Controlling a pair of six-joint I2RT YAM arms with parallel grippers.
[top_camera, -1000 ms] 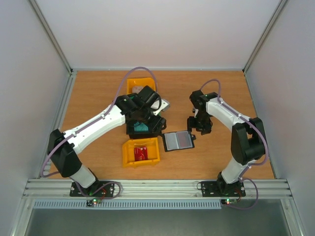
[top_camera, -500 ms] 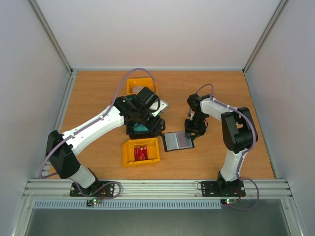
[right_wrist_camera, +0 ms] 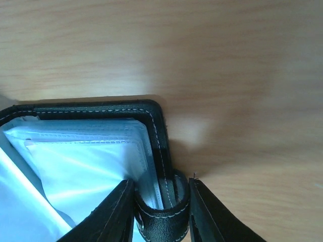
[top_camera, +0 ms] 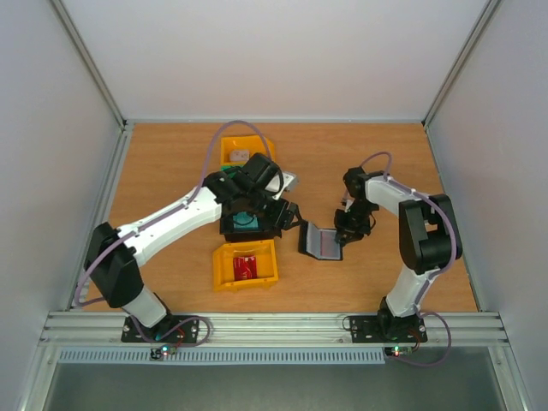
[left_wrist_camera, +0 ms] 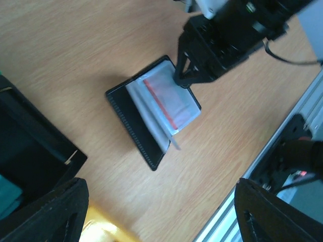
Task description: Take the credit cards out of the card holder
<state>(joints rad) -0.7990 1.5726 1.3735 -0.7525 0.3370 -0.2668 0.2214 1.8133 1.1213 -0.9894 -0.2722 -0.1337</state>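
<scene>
- Grained black leather-look, pale-stitched, is being shown by the card holder (right_wrist_camera: 157, 131).
- Glossy clear plastic is being seen in its pockets (right_wrist_camera: 86, 161).
- Matt wood grain is being shown by the table (right_wrist_camera: 227, 50).

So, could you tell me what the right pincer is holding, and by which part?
The card holder, pinched by the stitched black edge of its cover.

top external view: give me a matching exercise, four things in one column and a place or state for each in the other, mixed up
Things:
1. red card
2. teal card
3. card holder
4. left tool

Places or states:
A. on the table, one edge pinched by the right tool
B. in the near yellow bin
C. in the black bin
D. open, holding nothing

Pairs: 1-B, 2-C, 3-A, 4-D
</scene>
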